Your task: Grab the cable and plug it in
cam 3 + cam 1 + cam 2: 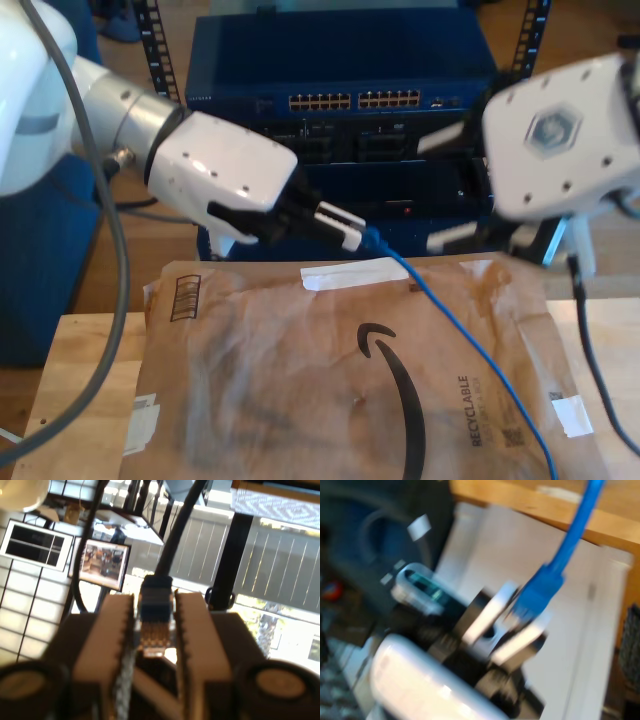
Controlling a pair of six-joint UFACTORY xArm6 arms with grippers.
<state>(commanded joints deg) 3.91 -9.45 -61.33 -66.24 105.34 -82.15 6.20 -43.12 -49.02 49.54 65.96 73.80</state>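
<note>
Plug end of the cable (455, 335) is clenched in my first gripper (352, 232), at the exterior view's left. It points across that view toward the left, not into the switch (340, 60), so you must turn it. The port row (355, 100) lies behind and above. The slack trails over the brown mailer (300, 380) to the lower right. The other arm's housing (560, 130) crowds the switch's right side. My second gripper is released.
</note>
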